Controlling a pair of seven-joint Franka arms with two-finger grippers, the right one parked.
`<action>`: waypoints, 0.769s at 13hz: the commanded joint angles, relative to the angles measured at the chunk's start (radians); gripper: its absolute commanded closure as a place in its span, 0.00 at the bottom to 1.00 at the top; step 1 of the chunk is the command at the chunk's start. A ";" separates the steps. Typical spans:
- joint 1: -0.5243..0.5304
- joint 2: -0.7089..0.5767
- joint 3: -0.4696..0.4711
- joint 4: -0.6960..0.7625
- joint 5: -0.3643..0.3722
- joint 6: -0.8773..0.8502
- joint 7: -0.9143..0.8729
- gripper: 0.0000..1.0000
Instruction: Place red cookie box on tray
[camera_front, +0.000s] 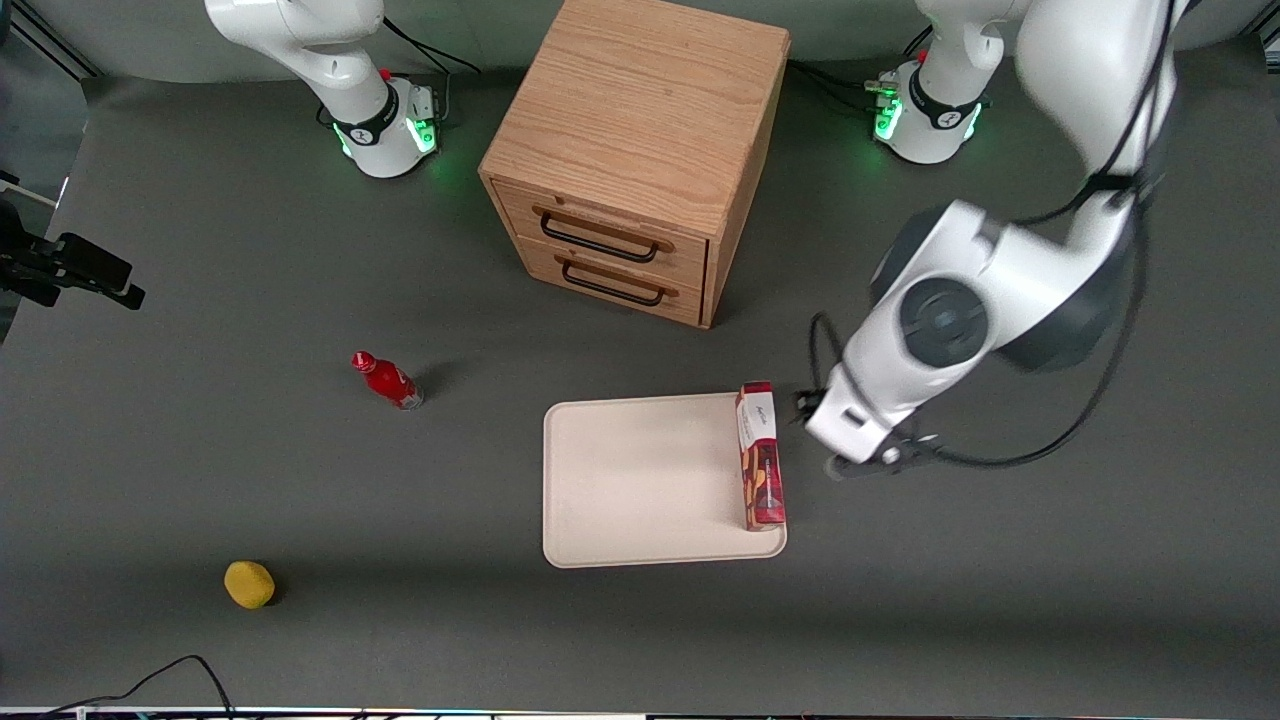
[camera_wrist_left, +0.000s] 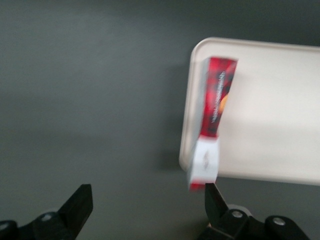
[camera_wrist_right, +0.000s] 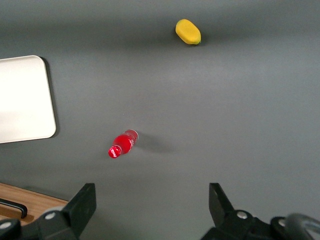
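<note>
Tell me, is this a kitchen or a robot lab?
Probably a robot lab. Two white arms are bolted to a gray table, and a few props sit around: a wooden drawer cabinet and a red cookie box standing on a tray. The open gripper hangs beside the box.

Blur and cut-offs
Your claw is cropped at the wrist frame's edge; the red cookie box print blurs.

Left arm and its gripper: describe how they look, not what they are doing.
The left arm has glossy white rounded shells with dark grey joint caps, and loose black cables run along it. Its base glows green. The gripper, beside the red cookie box on the tray, carries black wedge-shaped fingers fastened with silver screws, standing open.
</note>
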 joint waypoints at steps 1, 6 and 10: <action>-0.005 -0.229 0.244 -0.048 -0.193 -0.191 0.311 0.00; -0.011 -0.498 0.438 -0.293 -0.158 -0.275 0.642 0.00; -0.013 -0.490 0.465 -0.263 -0.124 -0.279 0.650 0.00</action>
